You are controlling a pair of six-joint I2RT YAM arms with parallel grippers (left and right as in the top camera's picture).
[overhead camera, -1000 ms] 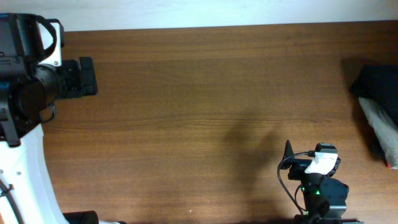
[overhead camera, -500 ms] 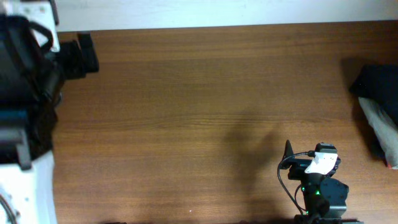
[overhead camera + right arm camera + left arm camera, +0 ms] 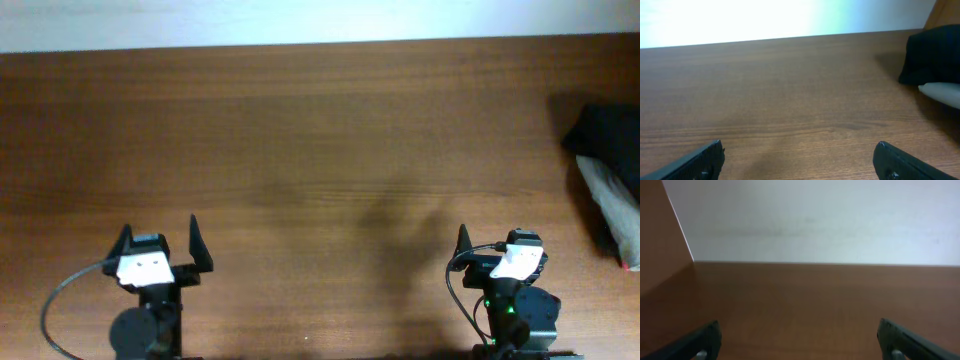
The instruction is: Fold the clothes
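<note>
The clothes are a black garment (image 3: 606, 135) bunched at the table's far right edge, with a light grey lining strip (image 3: 612, 200) lying across it. The garment also shows at the upper right of the right wrist view (image 3: 935, 55), with the grey strip (image 3: 942, 92) below it. My left gripper (image 3: 160, 228) is open and empty at the front left, far from the garment; the left wrist view (image 3: 802, 347) shows only bare table between its fingers. My right gripper (image 3: 495, 238) is open and empty at the front right (image 3: 800, 165), short of the garment and to its left.
The brown wooden table (image 3: 320, 150) runs back to a white wall (image 3: 810, 220). A small red thing (image 3: 630, 265) shows at the right edge just below the garment. The garment runs partly out of the overhead view.
My left arm has swung from the back left corner down to the front left, where its open gripper now sits. The right arm and the garment have not moved.
</note>
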